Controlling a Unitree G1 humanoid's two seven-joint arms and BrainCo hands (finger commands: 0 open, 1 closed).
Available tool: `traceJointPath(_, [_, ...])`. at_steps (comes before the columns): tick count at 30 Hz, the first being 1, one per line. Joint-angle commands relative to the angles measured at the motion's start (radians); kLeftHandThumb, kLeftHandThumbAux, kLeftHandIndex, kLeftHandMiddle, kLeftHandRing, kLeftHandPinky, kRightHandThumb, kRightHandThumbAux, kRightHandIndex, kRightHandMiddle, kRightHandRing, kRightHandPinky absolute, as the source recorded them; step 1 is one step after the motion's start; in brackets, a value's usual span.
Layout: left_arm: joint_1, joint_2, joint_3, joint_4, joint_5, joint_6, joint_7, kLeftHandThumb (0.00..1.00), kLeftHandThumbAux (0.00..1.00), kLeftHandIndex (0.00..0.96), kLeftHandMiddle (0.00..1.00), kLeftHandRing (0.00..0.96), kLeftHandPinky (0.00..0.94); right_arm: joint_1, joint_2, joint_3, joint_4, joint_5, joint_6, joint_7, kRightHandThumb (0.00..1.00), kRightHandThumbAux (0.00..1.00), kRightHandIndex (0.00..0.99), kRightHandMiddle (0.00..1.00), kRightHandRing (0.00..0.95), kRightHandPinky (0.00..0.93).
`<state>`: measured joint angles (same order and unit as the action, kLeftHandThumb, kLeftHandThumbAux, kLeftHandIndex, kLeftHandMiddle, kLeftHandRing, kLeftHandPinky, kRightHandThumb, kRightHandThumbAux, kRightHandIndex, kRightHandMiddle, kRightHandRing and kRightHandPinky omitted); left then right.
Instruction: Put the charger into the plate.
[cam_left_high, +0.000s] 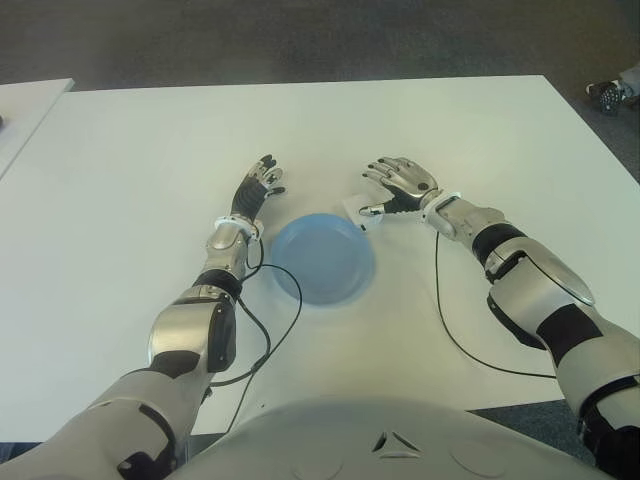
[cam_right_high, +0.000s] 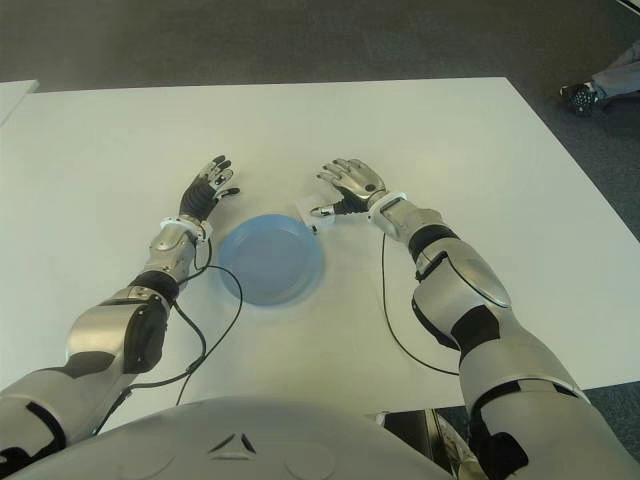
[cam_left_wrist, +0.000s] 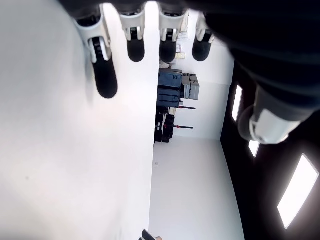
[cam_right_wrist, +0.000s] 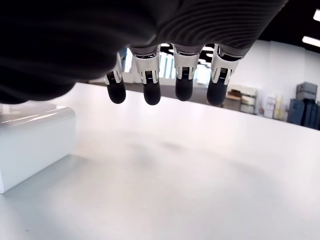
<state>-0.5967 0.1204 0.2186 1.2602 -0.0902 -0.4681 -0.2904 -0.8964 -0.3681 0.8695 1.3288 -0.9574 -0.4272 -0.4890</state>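
Right wrist view shows the charger (cam_right_wrist: 30, 142), a small white block, on the tabletop (cam_left_high: 150, 170) beside the right hand (cam_left_high: 400, 185), whose fingers (cam_right_wrist: 183, 85) are spread and hold nothing. It lies just beyond the plate (cam_left_high: 322, 260). Likely light, stiff and smooth; pinch its flat sides. The left hand (cam_left_high: 255, 190) hovers open left of the plate.

White table (cam_left_high: 150, 160) on dark grey carpet floor (cam_left_high: 300, 40)

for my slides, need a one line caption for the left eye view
Open right hand reaches for the white charger beside the empty blue plate; left hand open nearby.
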Motion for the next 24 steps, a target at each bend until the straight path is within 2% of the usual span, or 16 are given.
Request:
traceJointPath(1, [0.04,-0.005,-0.003,0.033,0.01,0.047,0.007,0.042,0.5,0.0,0.0,0.0,0.052,0.03,-0.004,0.031,0.018,-0.039,-0.007,0.02,0.374,0.1,0.0,0.0,0.0,0.0])
traceJointPath(14, [0.037,-0.004,-0.001,0.035,0.007,0.054,0.0,0.038,0.518,0.0,0.0,0.0,0.05,0.056,-0.037,0.008,0.021,-0.004,-0.025,0.04,0.367,0.107,0.0,0.0,0.0,0.0])
traceJointPath(24, [0.035,-0.004,0.002,0.036,0.004,0.06,-0.005,0.046,0.519,0.0,0.0,0.0,0.05,0.084,-0.095,-0.016,0.009,0.006,-0.056,0.02,0.336,0.102,0.0,0.0,0.0,0.0])
